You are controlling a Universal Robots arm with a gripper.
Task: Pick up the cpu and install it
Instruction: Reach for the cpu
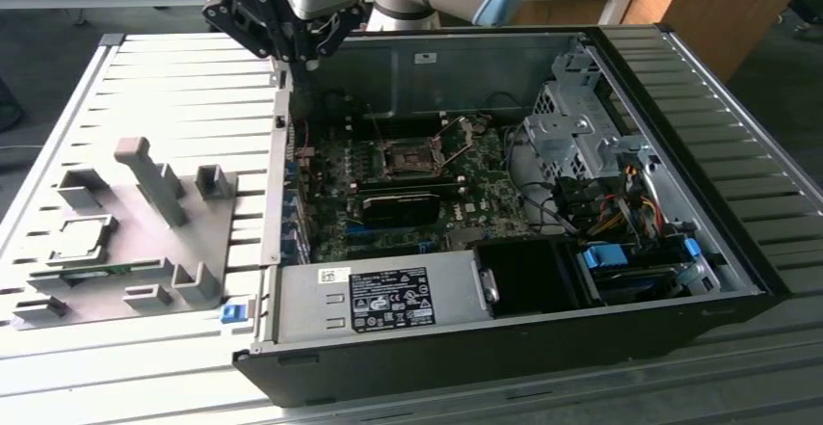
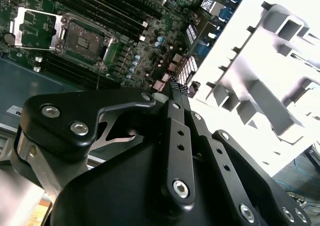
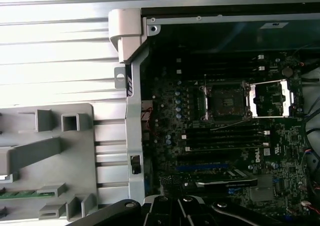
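Observation:
The cpu (image 1: 80, 240), a small silvery square chip, lies flat in the grey fixture tray (image 1: 129, 252) at the exterior view's left, outside the case. My gripper (image 1: 306, 57) hangs high over the case's back left corner, far from the chip, with its fingers closed together on nothing. Both wrist views show the gripper (image 2: 175, 84) (image 3: 184, 202) above the motherboard's edge. The dark socket (image 1: 411, 160) (image 2: 82, 36) (image 3: 225, 101) sits on the motherboard with its metal load plate (image 2: 35, 29) (image 3: 270, 99) swung open.
An open computer case (image 1: 720, 252) lies on a slatted metal table (image 1: 168, 88). Inside are a power supply (image 1: 380, 300), a drive cage (image 1: 579, 126) and cable bundles (image 1: 604, 213). A green memory stick (image 1: 96, 273) (image 3: 20, 193) rests in the fixture beside upright grey posts (image 1: 154, 179).

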